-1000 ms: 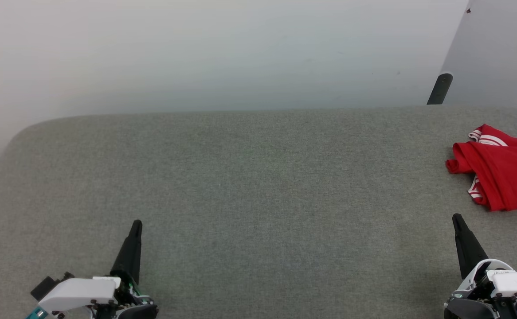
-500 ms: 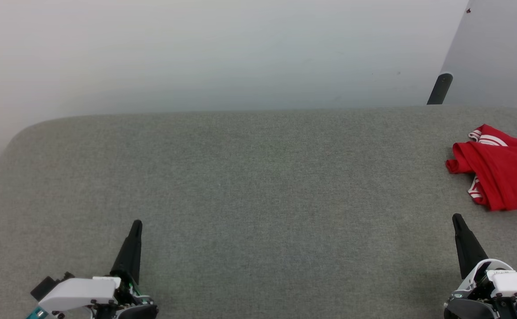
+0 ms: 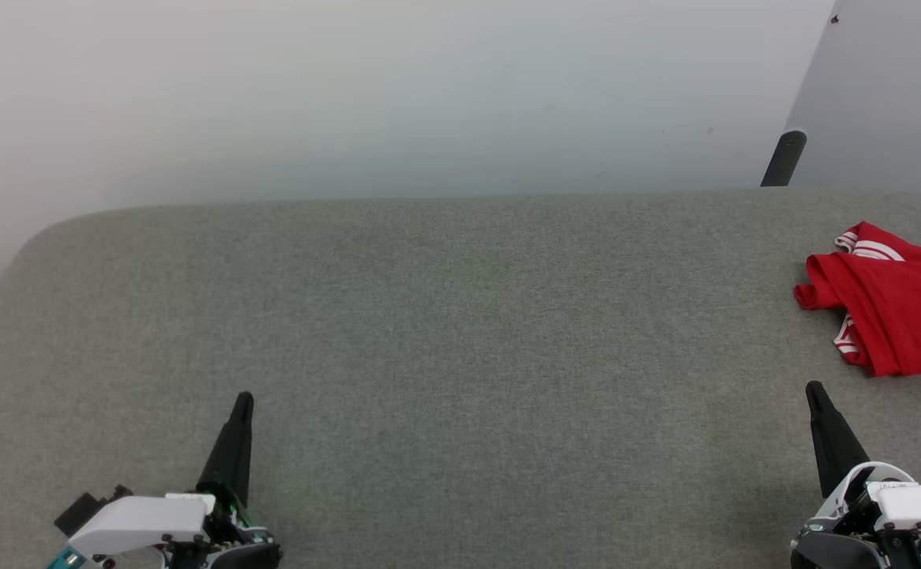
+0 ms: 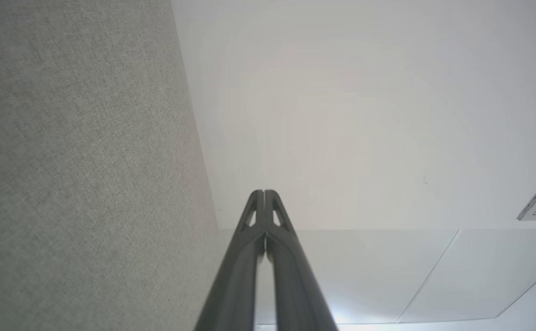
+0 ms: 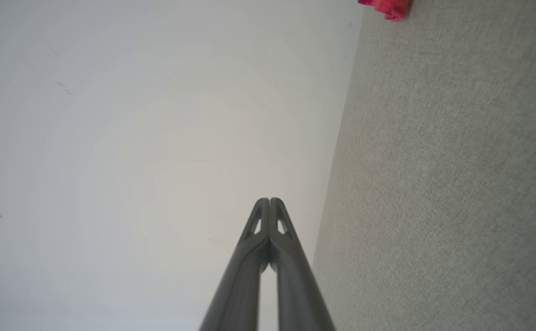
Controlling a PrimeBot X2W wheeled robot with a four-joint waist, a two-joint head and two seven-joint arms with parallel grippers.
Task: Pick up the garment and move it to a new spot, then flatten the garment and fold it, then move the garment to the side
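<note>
One crumpled garment [image 3: 895, 312] lies on grey table [image 3: 460, 332], dark post [image 3: 783, 158] beyond.

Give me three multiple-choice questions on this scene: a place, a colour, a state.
1. Where does the garment lie on the grey surface? A centre; B far right; C left corner.
2. Its colours? A blue and yellow; B plain green; C red with white stripes.
3. The left gripper and right gripper are: A both shut, empty; B both open; C shut on the garment.
Answers: B, bunched at the head view's right edge; C, red cloth, white striped trim; A, fingertips meet, nothing between.
</note>
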